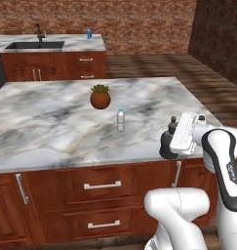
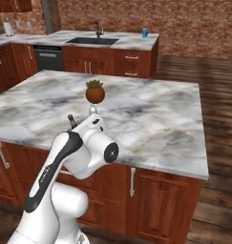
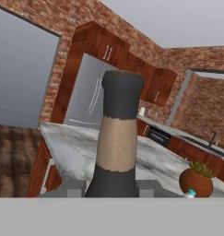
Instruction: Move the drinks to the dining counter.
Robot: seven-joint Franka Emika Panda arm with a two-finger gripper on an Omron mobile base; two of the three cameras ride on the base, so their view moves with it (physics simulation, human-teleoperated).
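1. Though squat, the black bottle (image 1: 167,146) at the left base view's right edge looks smooth, rigid, perhaps slippery.
2. The gripper (image 1: 170,141) is closed around its body, below the neck; grasp low.

You're looking at a home kitchen: a marble-topped island (image 1: 51,122) on reddish wood drawers, a second marble counter (image 1: 76,43) with a black inset sink (image 1: 34,45) and faucet (image 1: 40,32), a dishwasher (image 2: 49,57), a steel fridge (image 3: 88,99) framed by wall cabinets, brick walls (image 2: 184,24) and a plank floor (image 2: 217,95)
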